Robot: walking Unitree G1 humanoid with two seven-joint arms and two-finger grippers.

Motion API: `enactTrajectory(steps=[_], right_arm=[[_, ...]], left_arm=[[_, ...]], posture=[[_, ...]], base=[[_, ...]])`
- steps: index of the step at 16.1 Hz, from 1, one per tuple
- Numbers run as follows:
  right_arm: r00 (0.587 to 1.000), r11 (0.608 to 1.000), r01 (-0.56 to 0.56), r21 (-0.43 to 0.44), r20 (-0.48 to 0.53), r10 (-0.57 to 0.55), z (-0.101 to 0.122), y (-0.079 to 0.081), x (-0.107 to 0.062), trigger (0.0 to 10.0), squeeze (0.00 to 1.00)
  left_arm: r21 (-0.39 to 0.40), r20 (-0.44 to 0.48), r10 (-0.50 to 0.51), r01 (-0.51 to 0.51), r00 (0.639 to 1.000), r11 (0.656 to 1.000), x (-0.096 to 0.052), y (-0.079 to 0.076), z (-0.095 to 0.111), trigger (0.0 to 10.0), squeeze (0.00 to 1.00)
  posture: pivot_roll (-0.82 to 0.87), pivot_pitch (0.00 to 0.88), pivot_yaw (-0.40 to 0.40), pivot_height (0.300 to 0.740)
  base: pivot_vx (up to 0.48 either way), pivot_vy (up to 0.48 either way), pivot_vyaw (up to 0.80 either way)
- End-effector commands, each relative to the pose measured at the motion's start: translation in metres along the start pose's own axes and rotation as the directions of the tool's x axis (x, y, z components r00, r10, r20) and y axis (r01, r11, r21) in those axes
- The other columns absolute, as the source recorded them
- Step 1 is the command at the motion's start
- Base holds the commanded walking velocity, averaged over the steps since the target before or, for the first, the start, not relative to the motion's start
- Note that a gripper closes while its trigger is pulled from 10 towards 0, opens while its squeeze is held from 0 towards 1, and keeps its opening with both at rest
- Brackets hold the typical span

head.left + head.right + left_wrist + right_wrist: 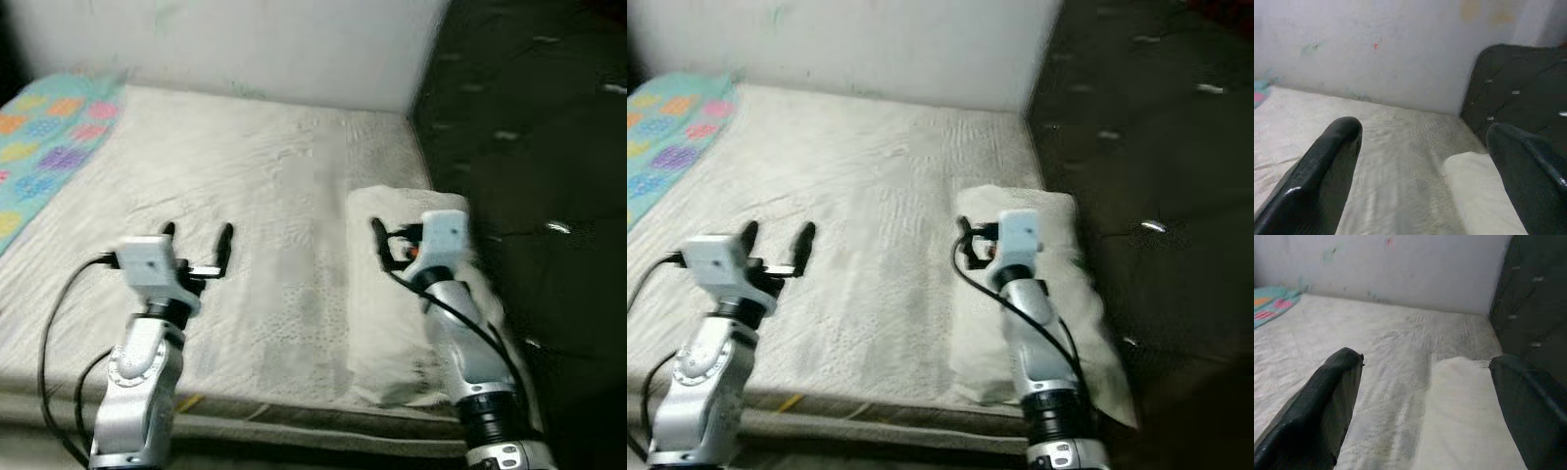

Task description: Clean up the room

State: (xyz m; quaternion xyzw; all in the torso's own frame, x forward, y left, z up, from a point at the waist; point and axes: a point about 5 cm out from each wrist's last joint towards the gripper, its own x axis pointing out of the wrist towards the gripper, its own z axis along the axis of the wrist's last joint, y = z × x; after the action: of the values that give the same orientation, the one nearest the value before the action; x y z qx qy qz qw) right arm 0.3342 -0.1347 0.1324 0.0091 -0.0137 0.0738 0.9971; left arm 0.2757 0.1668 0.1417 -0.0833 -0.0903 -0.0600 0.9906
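A cream bed (225,186) spreads out before me. On its right side lies a white pillow (392,323), against the dark padded headboard (529,147). My right gripper (397,243) hovers over the pillow's near half, open, with nothing between its fingers; the right wrist view has the pillow (1464,406) just ahead between the spread fingers (1337,391). My left gripper (197,240) is held above the bare sheet left of the middle, also open and empty. A turquoise blanket (49,147) with coloured patches lies at the far left of the bed.
A white wall (245,39) closes the bed's far side. The mattress's front edge (294,416) runs just below my arms. Bare sheet stretches between the two grippers and toward the wall.
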Motion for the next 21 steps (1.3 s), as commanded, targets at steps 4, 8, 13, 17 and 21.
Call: enactTrajectory(steps=[4,8,13,17,21], right_arm=[[0.999,0.999,0.047,-0.019,-0.005,-0.047,-0.0014,-0.0156,-0.0027,10.0,0.00],[0.999,0.999,0.050,-0.022,-0.007,-0.050,-0.0020,-0.0168,-0.0027,10.0,0.00],[0.999,0.999,0.047,-0.024,-0.012,-0.047,-0.0036,-0.0164,-0.0032,10.0,0.00],[0.999,0.999,0.042,-0.026,-0.013,-0.042,-0.0039,-0.0167,-0.0034,10.0,0.00],[0.999,0.999,0.028,-0.028,-0.023,-0.029,-0.0055,-0.0150,-0.0030,10.0,0.00]], left_arm=[[-0.021,0.004,-0.043,0.043,0.999,0.999,0.0039,-0.0134,0.0001,10.0,0.00],[-0.029,-0.013,0.008,-0.009,1.000,1.000,0.0047,-0.0112,-0.0037,10.0,0.00],[-0.047,-0.013,0.000,0.000,1.000,0.999,0.0058,-0.0125,-0.0038,10.0,0.00],[-0.054,-0.014,-0.005,0.004,1.000,0.999,0.0065,-0.0139,-0.0040,10.0,0.00],[-0.044,-0.004,-0.005,0.005,1.000,0.999,0.0077,-0.0145,-0.0019,10.0,0.00]], posture=[[-0.02,0.000,-0.059,0.740],[-0.02,0.000,-0.059,0.740],[-0.02,0.000,-0.060,0.740],[-0.02,0.000,-0.060,0.740],[-0.02,0.000,-0.064,0.740]], base=[[0.352,0.000,0.00],[0.083,0.000,0.00],[0.000,0.092,0.00],[0.000,0.480,0.00],[0.000,0.480,0.00]])
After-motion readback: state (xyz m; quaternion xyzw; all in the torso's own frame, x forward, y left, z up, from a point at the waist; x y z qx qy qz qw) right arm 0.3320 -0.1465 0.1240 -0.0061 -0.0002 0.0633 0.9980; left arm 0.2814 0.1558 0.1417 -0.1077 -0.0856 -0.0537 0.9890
